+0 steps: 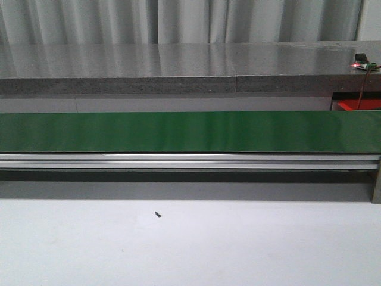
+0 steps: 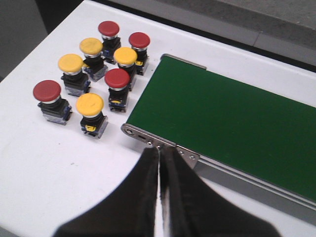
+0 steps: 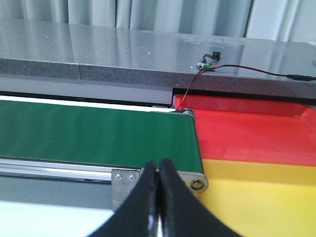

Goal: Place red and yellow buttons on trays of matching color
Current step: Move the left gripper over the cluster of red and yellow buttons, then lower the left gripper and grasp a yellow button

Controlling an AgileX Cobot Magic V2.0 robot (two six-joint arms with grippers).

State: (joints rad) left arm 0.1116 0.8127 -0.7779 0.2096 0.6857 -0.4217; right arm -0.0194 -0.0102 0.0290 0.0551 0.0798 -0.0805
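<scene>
Left wrist view shows the left end effector [image 2: 159, 163] closed and empty, the right end effector [image 3: 158, 173] likewise, while eight tightly clustered push buttons [image 2: 117, 79] on the worktop [image 2: 59, 163] risk toppling neighbours when grasped, far from the red tray [image 3: 247, 128] and yellow tray [image 3: 266, 197].

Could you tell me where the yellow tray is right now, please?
In the right wrist view, the yellow tray sits just past the end of the green conveyor belt, directly alongside the red tray. The front view does not show it.
</scene>
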